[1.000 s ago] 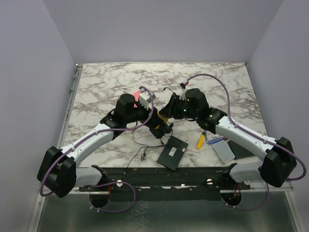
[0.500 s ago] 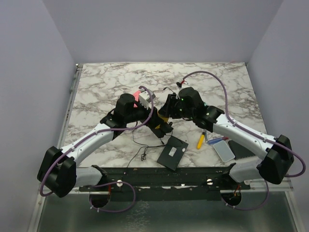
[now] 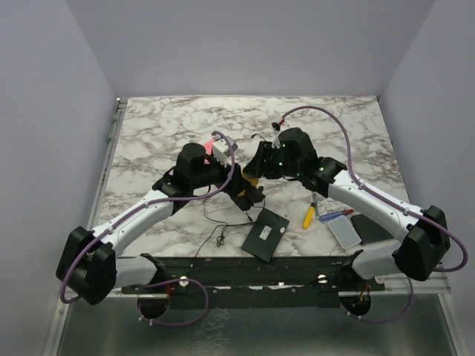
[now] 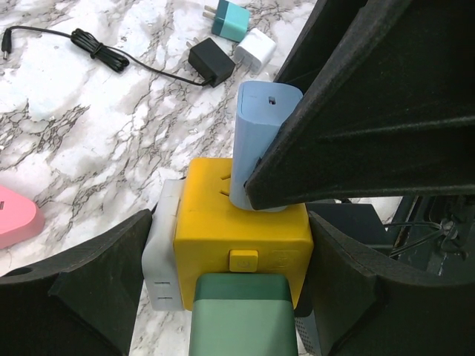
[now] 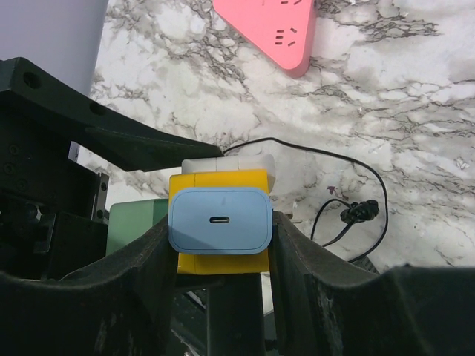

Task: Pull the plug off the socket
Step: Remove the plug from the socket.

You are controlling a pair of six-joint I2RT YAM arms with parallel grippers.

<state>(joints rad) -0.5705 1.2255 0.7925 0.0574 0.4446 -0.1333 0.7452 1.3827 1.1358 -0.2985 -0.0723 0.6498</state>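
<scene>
One blue plug (image 4: 263, 126) in yellow socket (image 4: 215, 222), right tool (image 5: 220, 241) clamping it

The left arm (image 3: 139, 216) and right arm (image 3: 372, 205) show white shells, black joints, purple cables (image 3: 319, 113) and black tool fingers (image 4: 82, 293).

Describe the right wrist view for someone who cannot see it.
The right gripper pinches a blue plug seated in a yellow socket. A green plug sits beside it; a pink power strip and black cable lie on the marble table.
</scene>
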